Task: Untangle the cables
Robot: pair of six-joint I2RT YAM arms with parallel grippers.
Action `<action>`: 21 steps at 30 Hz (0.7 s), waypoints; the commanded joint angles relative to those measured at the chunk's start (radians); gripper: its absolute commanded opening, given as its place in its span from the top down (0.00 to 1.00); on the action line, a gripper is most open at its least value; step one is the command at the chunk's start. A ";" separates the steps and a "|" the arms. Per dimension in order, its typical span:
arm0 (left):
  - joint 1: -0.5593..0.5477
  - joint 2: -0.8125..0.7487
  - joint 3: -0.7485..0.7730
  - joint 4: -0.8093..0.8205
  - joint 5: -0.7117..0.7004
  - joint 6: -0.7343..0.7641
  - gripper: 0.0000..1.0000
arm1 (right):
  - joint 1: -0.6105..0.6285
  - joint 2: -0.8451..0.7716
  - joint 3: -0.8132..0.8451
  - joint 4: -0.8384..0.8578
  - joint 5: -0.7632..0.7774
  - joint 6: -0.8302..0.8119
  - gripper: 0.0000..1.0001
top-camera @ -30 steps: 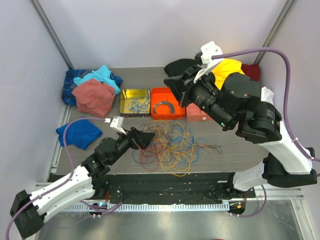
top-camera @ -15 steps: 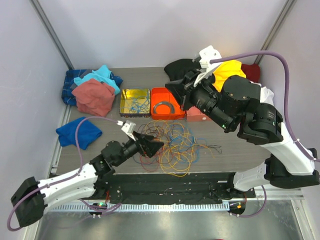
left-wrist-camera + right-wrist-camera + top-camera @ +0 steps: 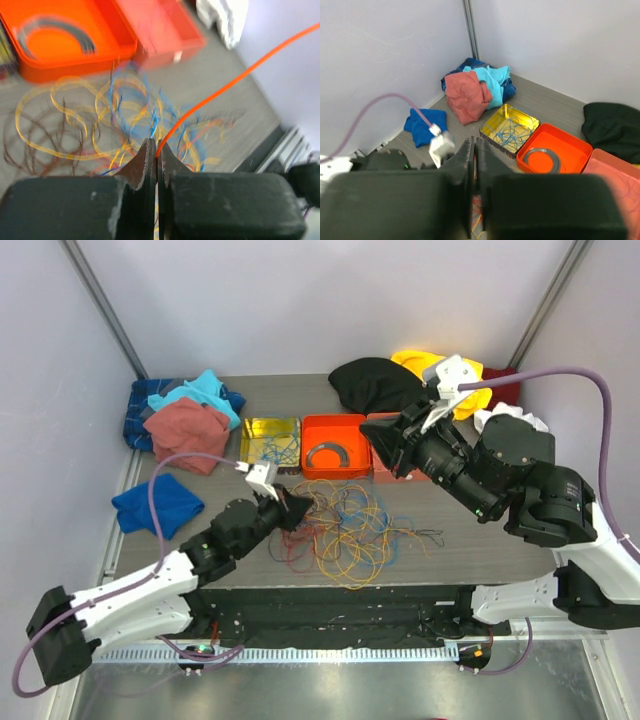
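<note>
The left gripper point(image 3: 156, 150) sits low at the near side of the table point(image 3: 290, 395), its fingers clamped on one orange cable point(image 3: 225, 85) that rises up and to the right, out of view. Just beyond it the cables point(image 3: 345, 530) lie in a loose tangle in front of the orange tray point(image 3: 352, 432) and yellow tray point(image 3: 255, 430). The right gripper point(image 3: 473, 145) is held high with its fingers pressed together; whether a strand sits between them is unclear.
</note>
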 commanded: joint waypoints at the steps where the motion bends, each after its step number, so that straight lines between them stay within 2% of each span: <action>1: 0.000 -0.090 0.331 -0.323 -0.155 0.033 1.00 | 0.001 -0.063 -0.155 0.059 0.026 0.043 0.71; 2: 0.000 -0.087 0.401 -0.377 -0.146 0.066 1.00 | 0.002 -0.087 -0.232 0.073 0.024 0.065 0.59; 3: -0.002 -0.058 0.465 -0.423 -0.136 0.085 1.00 | 0.002 -0.104 -0.272 0.110 0.020 0.074 0.55; 4: 0.000 -0.043 0.604 -0.504 -0.107 0.105 1.00 | 0.001 -0.118 -0.312 0.131 0.015 0.088 0.52; 6: 0.000 0.020 0.731 -0.577 -0.088 0.138 1.00 | 0.001 -0.161 -0.419 0.189 -0.010 0.120 0.47; 7: 0.000 0.040 0.832 -0.630 -0.076 0.143 1.00 | 0.001 -0.172 -0.482 0.206 -0.016 0.129 0.46; 14: -0.002 0.164 1.141 -0.738 -0.042 0.192 1.00 | 0.001 -0.250 -0.711 0.364 -0.088 0.184 0.45; 21: 0.000 0.233 1.244 -0.752 -0.019 0.212 1.00 | 0.001 -0.229 -0.792 0.482 -0.148 0.189 0.42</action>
